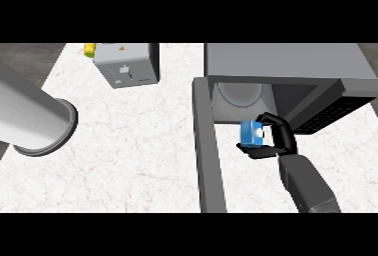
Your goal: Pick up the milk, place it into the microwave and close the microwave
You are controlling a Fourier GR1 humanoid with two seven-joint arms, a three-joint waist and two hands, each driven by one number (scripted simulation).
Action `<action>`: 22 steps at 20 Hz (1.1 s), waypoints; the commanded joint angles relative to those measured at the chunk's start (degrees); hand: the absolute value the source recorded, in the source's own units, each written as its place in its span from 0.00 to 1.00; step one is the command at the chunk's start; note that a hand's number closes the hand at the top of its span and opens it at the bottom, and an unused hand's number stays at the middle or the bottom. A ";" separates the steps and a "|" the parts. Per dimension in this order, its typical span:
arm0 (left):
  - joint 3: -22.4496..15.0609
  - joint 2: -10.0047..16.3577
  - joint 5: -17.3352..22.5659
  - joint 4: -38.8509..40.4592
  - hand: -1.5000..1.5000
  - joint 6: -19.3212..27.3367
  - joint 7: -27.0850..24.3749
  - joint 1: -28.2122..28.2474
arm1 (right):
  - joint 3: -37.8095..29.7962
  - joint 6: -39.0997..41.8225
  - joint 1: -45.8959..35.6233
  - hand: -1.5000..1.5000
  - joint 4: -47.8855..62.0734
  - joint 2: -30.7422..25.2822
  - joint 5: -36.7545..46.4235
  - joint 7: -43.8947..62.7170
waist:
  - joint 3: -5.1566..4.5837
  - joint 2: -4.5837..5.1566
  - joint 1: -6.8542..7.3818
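Note:
A blue milk carton point(251, 133) is held just in front of the microwave's open mouth, with my right hand point(277, 140) curled round it from the right. The grey microwave point(295, 62) stands at the back right, its white turntable point(241, 95) showing inside. Its door point(207, 150) is swung open toward me, running down the view left of the carton. A large grey cylinder point(33, 115), standing on the counter on a dark round base, fills the left edge; my left hand does not show.
A grey toaster point(127, 65) stands at the back left with a yellow item point(89, 49) behind its corner. The white marble counter point(133, 165) stretches between the grey cylinder and the door. The microwave's keypad panel point(328, 112) sits right of the opening.

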 commanded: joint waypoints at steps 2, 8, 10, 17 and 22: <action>0.81 -1.02 6.48 -5.67 0.00 -2.04 0.83 2.94 | -0.93 -2.49 -6.12 1.00 1.11 -0.94 -0.46 3.26 | -0.04 -0.05 0.25; -0.44 -1.85 2.90 -4.62 0.00 -0.90 1.27 -0.08 | -1.91 -0.90 -14.14 1.00 6.04 -6.83 -0.05 9.39 | 0.01 0.47 1.17; 0.15 -1.58 2.92 -2.95 0.00 -1.21 1.26 -0.73 | -2.33 -1.84 -14.63 1.00 7.52 -6.85 -0.02 8.10 | 0.02 0.63 1.36; -1.61 0.88 2.17 -1.04 0.00 0.90 2.21 -6.96 | -1.44 -1.96 -19.15 1.00 10.42 -8.93 1.85 10.92 | 0.10 1.48 2.36; -0.32 3.45 4.53 -2.04 0.00 1.53 2.60 -8.02 | -0.70 -13.37 -22.91 1.00 10.75 -11.44 4.14 15.02 | 0.18 2.30 4.63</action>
